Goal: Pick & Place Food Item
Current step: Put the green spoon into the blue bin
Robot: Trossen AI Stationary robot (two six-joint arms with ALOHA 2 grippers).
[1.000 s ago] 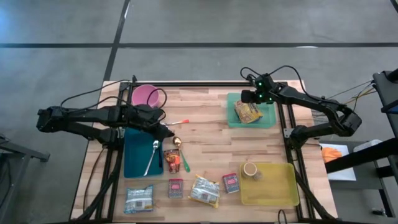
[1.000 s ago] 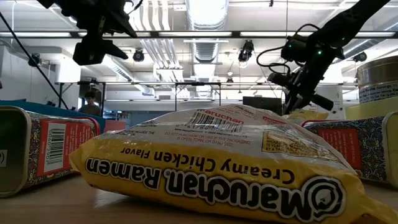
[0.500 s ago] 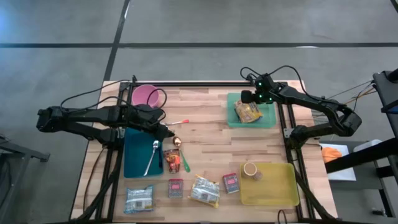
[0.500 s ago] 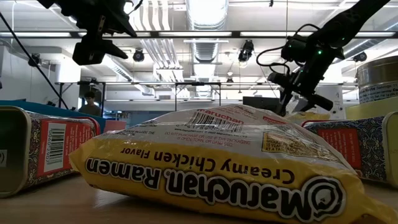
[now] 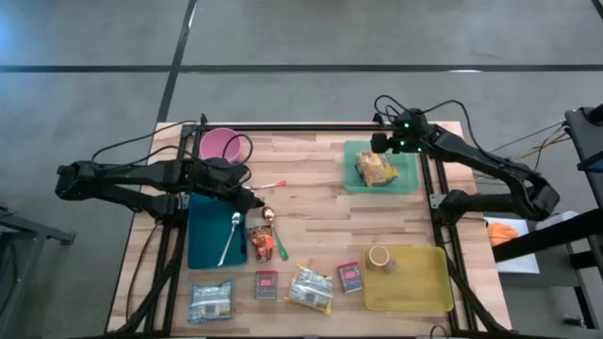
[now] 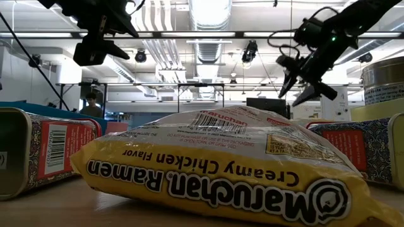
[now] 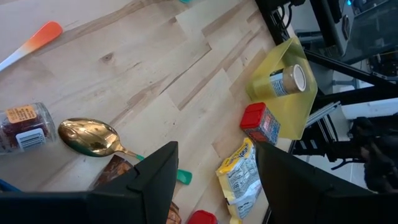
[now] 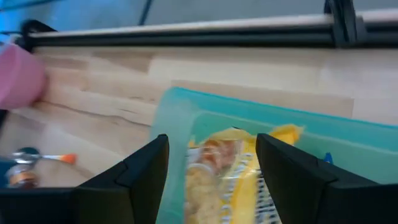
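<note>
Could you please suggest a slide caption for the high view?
Right gripper open above the snack packet lying in the green tray; left gripper waits mid-table.

a robotics lab or test workspace in a large open industrial-style room. a pale wooden table (image 5: 311, 212) on a black metal frame stands on a bare grey concrete floor (image 5: 283, 38) crossed by dark lines. two dark robot arms with loose cables are mounted at its sides. the table-level view shows an exposed ceiling (image 6: 202, 25) with long strip lights, ducts and pipes, and rows of desks with monitors far behind. packaged food, a pink cup (image 5: 222, 146) and coloured trays are laid out like test props
</note>
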